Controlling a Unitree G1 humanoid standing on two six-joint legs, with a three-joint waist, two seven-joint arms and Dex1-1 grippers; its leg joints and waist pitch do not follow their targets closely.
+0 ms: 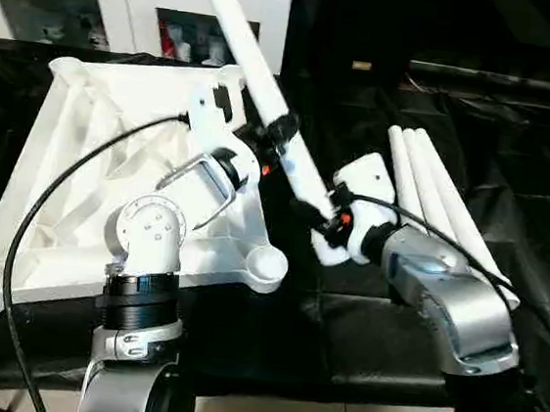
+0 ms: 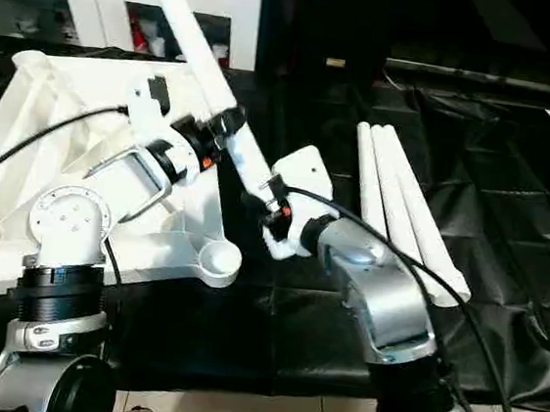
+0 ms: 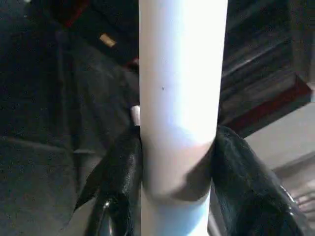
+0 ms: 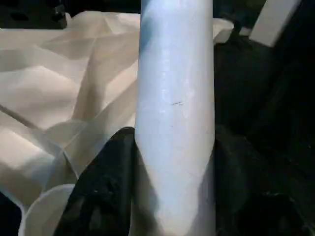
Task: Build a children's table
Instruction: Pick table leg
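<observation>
We saw a long white leg [image 1: 259, 76] held up in the air, leaning so its top end pointed away and toward the left, over the gap between the table top and the other legs. Our left gripper [image 1: 281, 133] had its two black fingers [image 3: 118, 172] pressed on both sides of the leg, so its jaws were closed tight on it near the middle. Our right gripper [image 1: 321, 216] held the same leg lower down, near its bottom end, and its black fingers [image 4: 103, 187] hugged the tube on both sides too. The white table top [image 1: 70, 194] lay upside down on the left side of the bench [image 1: 380, 325], with its ribs facing up. We could see round cups at its corners, and the near right socket [image 1: 267, 262] sat just below and to the left of the leg's low end, not touching it. Three more white legs [image 1: 433, 198] lay side by side on the right, touching each other, on the black cloth [image 1: 532, 194] that covered the bench. At the back stood a white cabinet [image 1: 129, 4] with glass doors.
</observation>
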